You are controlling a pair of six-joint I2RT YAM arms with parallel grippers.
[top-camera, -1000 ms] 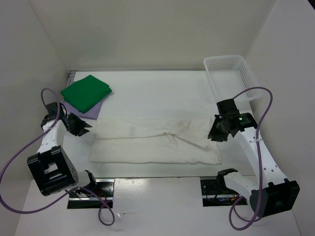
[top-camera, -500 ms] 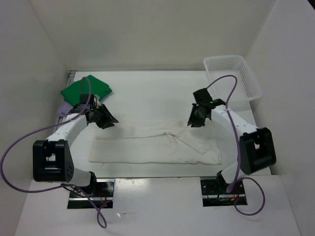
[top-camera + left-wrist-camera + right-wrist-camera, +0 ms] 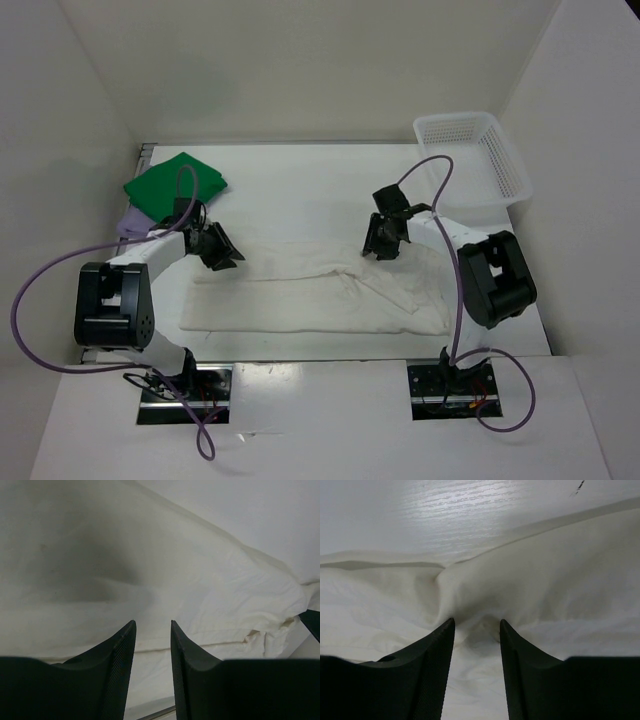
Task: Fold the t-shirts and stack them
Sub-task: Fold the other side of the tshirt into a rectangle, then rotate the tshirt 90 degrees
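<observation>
Top external view gives us the white shirt (image 3: 300, 295) spread across the middle of the surface (image 3: 300, 180). It forms a long band with creases running along it. Our left tool (image 3: 218, 250) sits at the shirt's far left corner. Our right tool (image 3: 383, 243) sits on the shirt's far edge, toward its right end. Both point down at the cloth.

From the left wrist we see the two fingers (image 3: 115, 670) parted by a narrow gap with nothing between them, so this tool is released. The white cloth lies under and beyond the tips, smooth and shadowed. We cannot tell whether the tips touch it.

From the right wrist, the fingers (image 3: 430, 670) also stand apart. A pucker of the white shirt rises just beyond the tips, in line with the gap, but it is not pinched between them. This tool is released too. Bare surface shows past the shirt's far edge.

A folded green shirt (image 3: 175, 185) lies near the white shirt, beyond its far left corner. It rests on a purple shirt (image 3: 135, 222), which peeks out on the green one's near left side. A mesh basket (image 3: 500, 165) stands beyond the white shirt's far right corner, apart from it.
</observation>
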